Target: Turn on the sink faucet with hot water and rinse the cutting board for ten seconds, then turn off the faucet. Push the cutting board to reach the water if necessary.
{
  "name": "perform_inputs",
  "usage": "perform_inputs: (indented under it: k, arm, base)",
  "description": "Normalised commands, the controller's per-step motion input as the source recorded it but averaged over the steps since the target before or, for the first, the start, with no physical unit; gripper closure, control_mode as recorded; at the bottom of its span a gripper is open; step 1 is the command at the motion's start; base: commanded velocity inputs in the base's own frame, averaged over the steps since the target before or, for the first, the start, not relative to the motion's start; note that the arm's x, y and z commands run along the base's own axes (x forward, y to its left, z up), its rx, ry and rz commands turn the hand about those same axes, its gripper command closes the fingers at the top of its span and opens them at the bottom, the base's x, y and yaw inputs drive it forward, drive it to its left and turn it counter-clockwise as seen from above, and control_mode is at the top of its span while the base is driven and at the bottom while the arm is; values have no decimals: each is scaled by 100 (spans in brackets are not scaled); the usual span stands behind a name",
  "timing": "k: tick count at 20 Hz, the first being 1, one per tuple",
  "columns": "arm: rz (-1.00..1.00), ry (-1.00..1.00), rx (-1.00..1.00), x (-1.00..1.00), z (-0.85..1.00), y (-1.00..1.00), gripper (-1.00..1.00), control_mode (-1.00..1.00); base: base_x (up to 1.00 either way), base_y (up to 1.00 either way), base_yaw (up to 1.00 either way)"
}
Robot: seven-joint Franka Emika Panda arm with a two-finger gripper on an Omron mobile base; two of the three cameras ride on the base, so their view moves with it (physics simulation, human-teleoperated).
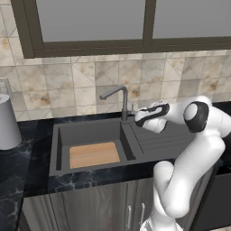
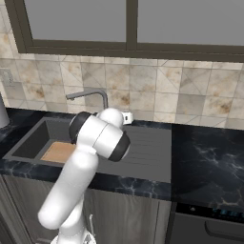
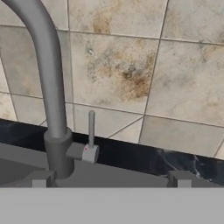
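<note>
Dark grey metal, the sink faucet [image 3: 52,109] stands just ahead of my gripper [image 3: 109,179], its small side lever [image 3: 91,131] upright between my spread finger tips. I judge I should close in and nudge it toward hot. My wrist reaches level over the drainboard [image 1: 162,140]; the cutting board [image 1: 94,154] lies dry in the sink [image 1: 85,131].

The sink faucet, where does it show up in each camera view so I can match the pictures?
Left base view: the sink faucet stands at centre, behind the sink's divider, spout pointing left.
Right base view: upper left of centre, post partly behind the arm.
Hand view: left side, post and small side lever close up.
Shared landmark: the beige tiled wall behind it.
</note>
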Motion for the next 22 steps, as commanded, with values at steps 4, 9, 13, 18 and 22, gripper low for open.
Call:
perform_inputs:
  k: [4, 9, 13, 18, 22]
  arm:
    - [0, -4, 0, 18, 0, 0, -100, -100]
    - [0, -1, 0, 26, 0, 0, -100, -100]
    - [0, 0, 0, 24, 0, 0, -100, -100]
    - [0, -1, 0, 18, 0, 0, -100, -100]
    - [0, -2, 0, 7, 0, 0, -100, -100]
  base:
    - [0, 0, 0]
    - [0, 0, 0]
    - [0, 0, 0]
    - [0, 0, 0]
    - [0, 0, 0]
